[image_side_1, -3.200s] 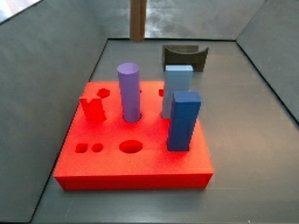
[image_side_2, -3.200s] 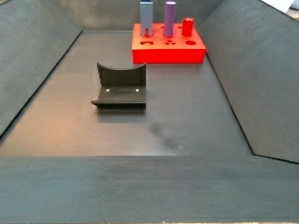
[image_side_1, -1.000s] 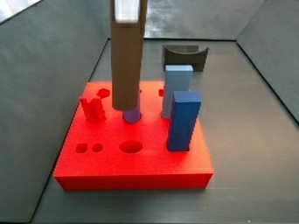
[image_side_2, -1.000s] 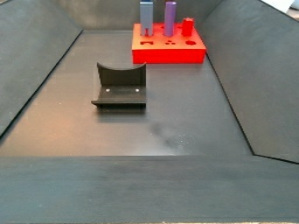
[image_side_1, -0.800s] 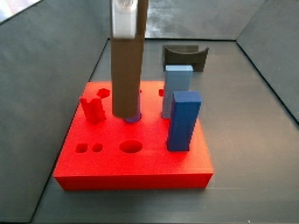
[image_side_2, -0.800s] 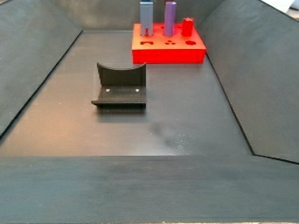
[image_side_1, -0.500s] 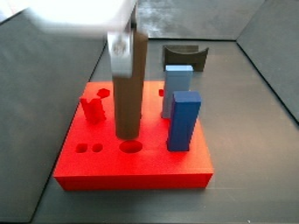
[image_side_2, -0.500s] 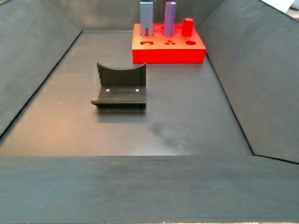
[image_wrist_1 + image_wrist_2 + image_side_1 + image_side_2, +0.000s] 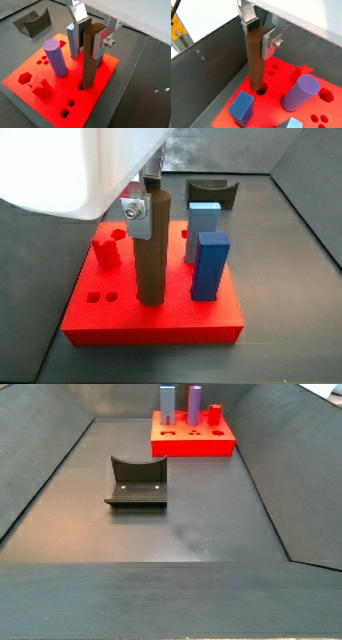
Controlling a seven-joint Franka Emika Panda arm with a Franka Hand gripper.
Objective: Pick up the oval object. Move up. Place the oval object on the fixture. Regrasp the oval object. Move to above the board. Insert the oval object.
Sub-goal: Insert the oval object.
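My gripper point(image 9: 91, 38) is shut on the top of the oval object point(image 9: 92, 57), a long brown peg held upright over the red board point(image 9: 40, 100). In both wrist views the peg's lower end hovers just beside a hole near the board's edge. The gripper point(image 9: 256, 35) grips the peg point(image 9: 254, 62) between silver fingers point(image 9: 268, 39). In a side view the gripper point(image 9: 146, 208) and peg point(image 9: 151, 253) stand at the board point(image 9: 154, 328) front middle. The fixture point(image 9: 211, 193) sits on the floor behind the board. Another side view shows the board point(image 9: 191, 444) and fixture point(image 9: 138, 481) but no gripper and only part of the peg.
A purple cylinder point(image 9: 55, 57) and blue posts point(image 9: 207, 263) stand in the board close to the peg. A red cross-shaped piece point(image 9: 107, 251) sits at the board's left. Sloping grey walls point(image 9: 40, 474) enclose the floor.
The gripper has come down and forward with the peg, from high over the purple cylinder to the front hole. The peg's lower end is not yet in that hole.
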